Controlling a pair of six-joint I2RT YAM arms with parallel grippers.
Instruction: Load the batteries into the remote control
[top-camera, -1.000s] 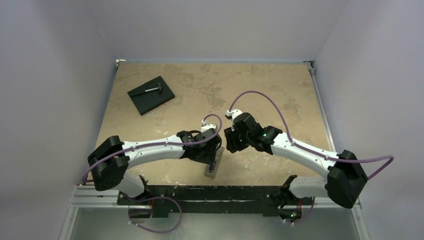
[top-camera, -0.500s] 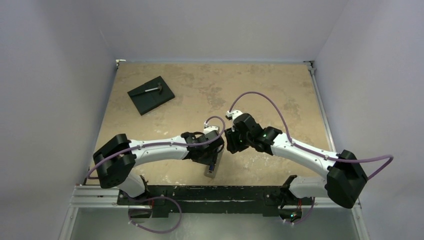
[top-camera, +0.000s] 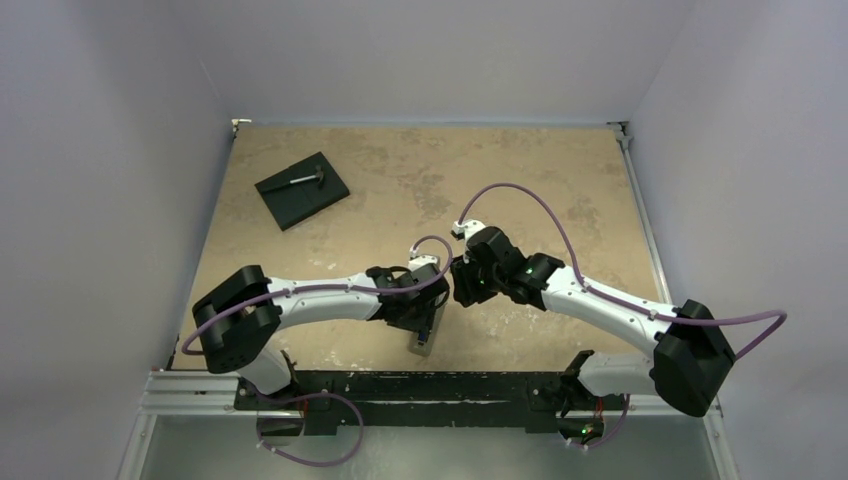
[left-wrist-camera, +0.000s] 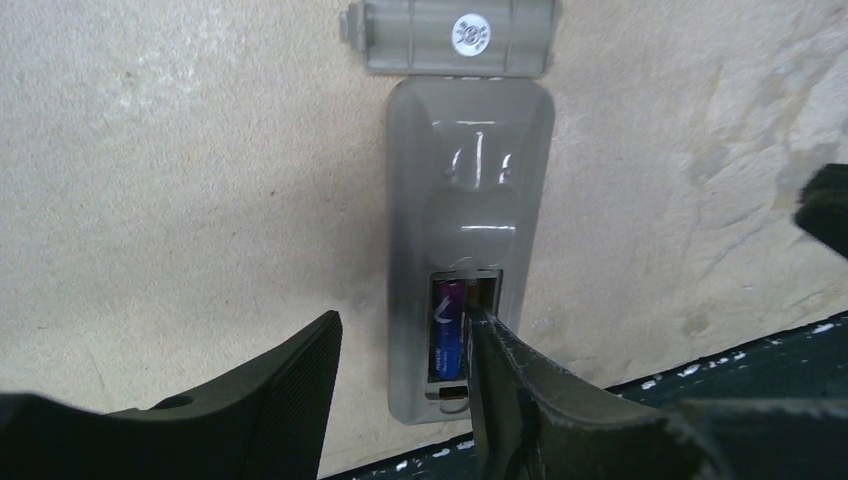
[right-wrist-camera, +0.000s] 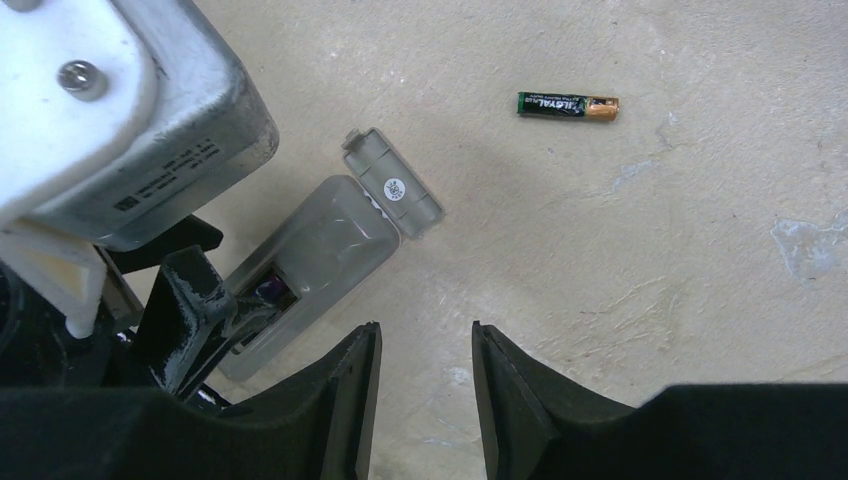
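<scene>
Left gripper (left-wrist-camera: 400, 325) is down over the slim, grey-backed remote control (left-wrist-camera: 470, 200), which lies face down near the table's front edge with its battery recess uncovered. The jaws are apart and clamped on nothing. One finger sits outside the remote's long edge, and the other finger (left-wrist-camera: 510, 390) dips into the recess right beside the bluish-purple battery (left-wrist-camera: 447, 330), which is seated in one slot. The neighbouring slot looks empty. The small grey battery cover (left-wrist-camera: 450, 35) lies just off the remote's far end.

Over to the right gripper (right-wrist-camera: 420, 380): it hovers with jaws apart and nothing between them. The thin dark battery with a gold-tinted end (right-wrist-camera: 567, 105) lies alone on the tan tabletop (right-wrist-camera: 650, 250), well apart from the remote.

Risks from here: that finger in the recess could lever the seated cell out, or skid the light remote toward the edge. And the loose cell is round, so a glancing pinch could roll it away, or it could go in reversed.
</scene>
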